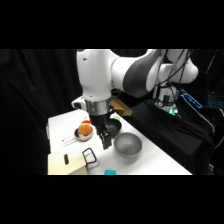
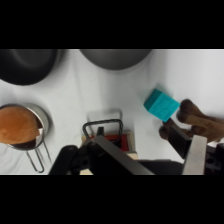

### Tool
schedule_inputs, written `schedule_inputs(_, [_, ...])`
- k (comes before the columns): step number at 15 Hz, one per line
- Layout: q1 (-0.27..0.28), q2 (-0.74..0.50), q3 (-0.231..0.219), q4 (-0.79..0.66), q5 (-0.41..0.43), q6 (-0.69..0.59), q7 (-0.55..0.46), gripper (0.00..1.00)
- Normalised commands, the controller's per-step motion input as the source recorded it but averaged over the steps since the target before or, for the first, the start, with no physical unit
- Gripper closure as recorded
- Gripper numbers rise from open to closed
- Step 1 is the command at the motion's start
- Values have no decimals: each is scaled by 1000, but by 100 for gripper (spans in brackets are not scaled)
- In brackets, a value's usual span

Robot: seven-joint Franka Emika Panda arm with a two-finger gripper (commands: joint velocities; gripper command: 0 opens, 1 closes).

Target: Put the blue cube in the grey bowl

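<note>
Cyan-turquoise small plastic cube (image 2: pixel 161 104) is lying on the white worktop (image 2: pixel 200 75) near the wide matte-grey metal bowl (image 2: pixel 115 57); end effector (image 1: pixel 106 140) state unclear. Descending squarely over the cube should help.

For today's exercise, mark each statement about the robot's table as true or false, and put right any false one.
1. The blue cube lies inside the grey bowl. False: it lies on the table, outside the bowl.
2. The small pan holds an orange thing. True.
3. The grey bowl is upside down. False: it stands upright, open side up.
4. The end effector hangs above the table beside the grey bowl. True.
</note>
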Motion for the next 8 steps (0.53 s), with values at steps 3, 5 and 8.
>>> schedule_inputs(3, [177, 291, -49, 356, -107, 21, 412, 0])
schedule_inputs(5, [166, 280, -85, 334, -84, 50, 402, 0])
schedule_inputs(8, [157, 194, -138, 249, -84, 94, 422, 0])
